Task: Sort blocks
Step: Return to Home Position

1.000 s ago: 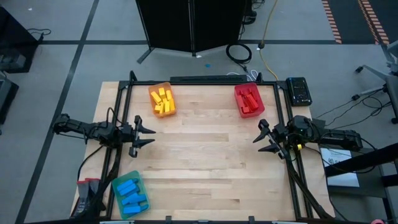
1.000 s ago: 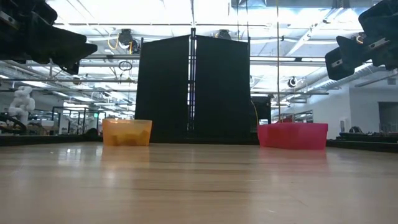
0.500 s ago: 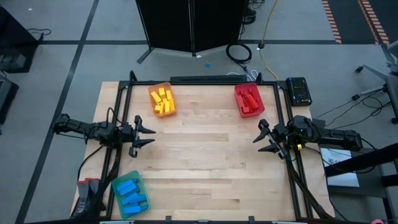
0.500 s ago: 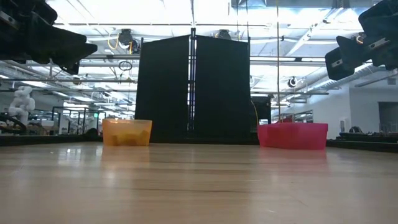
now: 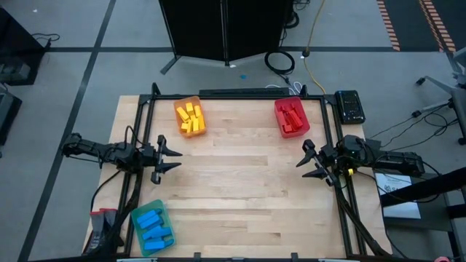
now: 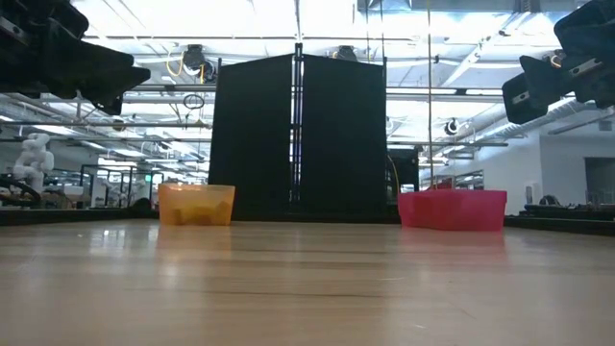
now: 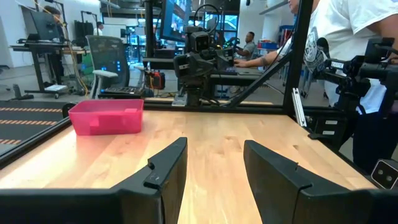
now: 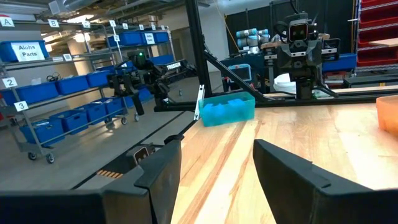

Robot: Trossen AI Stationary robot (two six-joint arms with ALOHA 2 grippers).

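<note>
Far from left end effector (image 5: 179, 159), right end effector (image 5: 301, 156) — binned blocks (image 5: 191, 118)

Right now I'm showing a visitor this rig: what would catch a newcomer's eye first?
Three bright trays of sorted blocks stand out: yellow blocks in the orange tray and red blocks in the red tray along the far edge of the table, blue blocks in the green tray at its near left corner. The left gripper and right gripper hang open and empty at opposite sides, facing each other.
</note>
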